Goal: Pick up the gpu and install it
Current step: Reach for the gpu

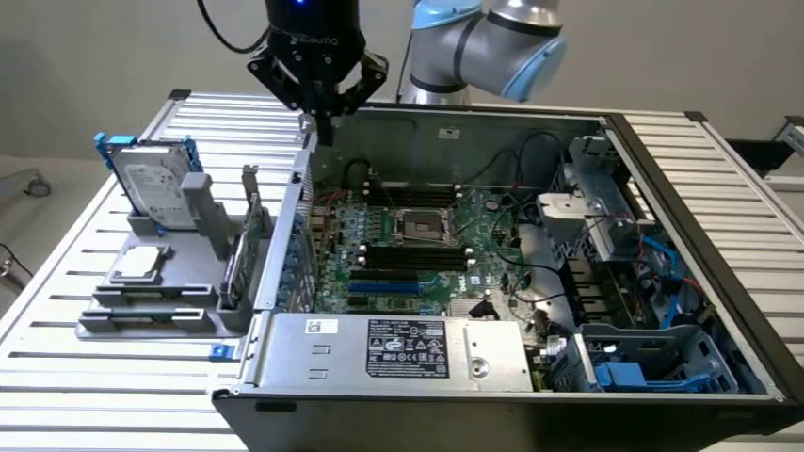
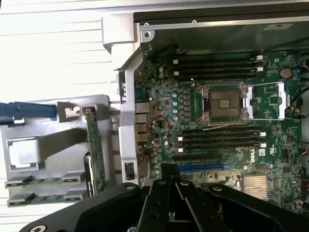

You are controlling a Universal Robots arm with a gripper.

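One claw (image 1: 324, 127), pinched shut with nothing held, hanging over the back corner of the open computer case (image 1: 503, 419). Just beside that case, outside its wall, gpu (image 1: 255, 247) standing on edge in a grey rack (image 1: 151, 315) on the slatted worktop (image 1: 113, 377).

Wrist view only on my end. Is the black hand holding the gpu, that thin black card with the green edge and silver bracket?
Observer: No, it is shut on nothing. The hand hangs at the far corner of the open grey metal computer case, on the exterior view's left; I cannot tell how high above the rim.
Operator: Where's the gpu from there?
Observer: The gpu stands on edge in the grey plastic holder outside the case, nearer the camera than the hand.
Operator: Anything else standing in that holder?
Observer: A silver hard drive in a blue frame stands upright at its far end.
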